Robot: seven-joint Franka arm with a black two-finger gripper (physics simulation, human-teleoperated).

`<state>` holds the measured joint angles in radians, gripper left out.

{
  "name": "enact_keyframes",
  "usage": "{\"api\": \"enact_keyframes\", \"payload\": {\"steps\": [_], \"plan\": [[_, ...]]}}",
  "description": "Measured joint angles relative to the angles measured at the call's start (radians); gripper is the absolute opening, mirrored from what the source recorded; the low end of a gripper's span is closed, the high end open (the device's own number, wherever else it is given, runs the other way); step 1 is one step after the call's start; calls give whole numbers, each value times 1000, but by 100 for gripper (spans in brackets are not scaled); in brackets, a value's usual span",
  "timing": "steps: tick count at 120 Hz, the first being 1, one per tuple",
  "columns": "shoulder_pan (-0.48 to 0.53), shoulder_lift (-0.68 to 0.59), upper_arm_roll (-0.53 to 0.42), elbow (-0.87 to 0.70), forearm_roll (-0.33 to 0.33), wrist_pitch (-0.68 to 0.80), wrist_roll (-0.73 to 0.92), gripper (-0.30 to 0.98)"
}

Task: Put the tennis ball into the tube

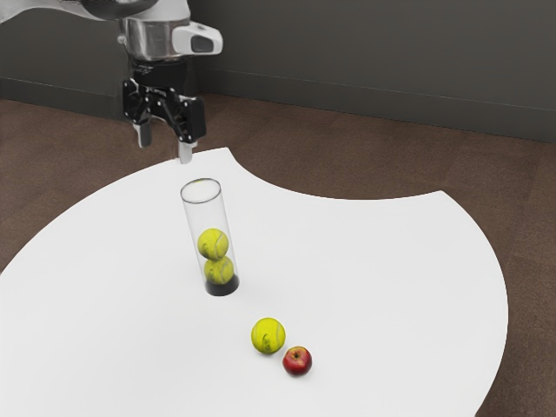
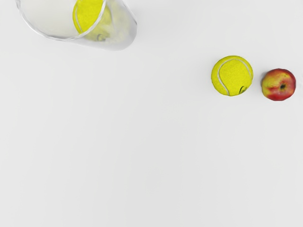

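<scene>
We see a smooth white counter [image 1: 373, 261], its edge rounded and cut by an inward curve on the side away from the exterior camera. Directly on it we have a clear tube [image 1: 207, 215] standing upright on its dark base, and near that a yellow-green tennis ball [image 1: 268, 335]. Just beside the ball, a narrow gap between them, we find a red apple [image 1: 297, 360] with yellow patches, farther from the tube.
</scene>
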<state>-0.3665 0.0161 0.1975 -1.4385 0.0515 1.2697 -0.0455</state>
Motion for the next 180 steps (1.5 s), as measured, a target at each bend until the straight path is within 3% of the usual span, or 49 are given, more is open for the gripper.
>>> {"api": "enact_keyframes", "payload": {"steps": [14,36,59,76,99,126,180], "plan": [[-24,10,-70,3,5,68,-3,67],[-79,107,-84,-50,-19,210,-16,67],[-91,114,-73,-286,-191,401,-22,67],[-109,115,-79,-448,-257,518,-20,67],[-115,131,-81,-596,-243,704,-19,67],[-88,191,-74,-623,-175,924,-16,67],[-80,271,-73,-648,-165,1032,-16,67]]}}
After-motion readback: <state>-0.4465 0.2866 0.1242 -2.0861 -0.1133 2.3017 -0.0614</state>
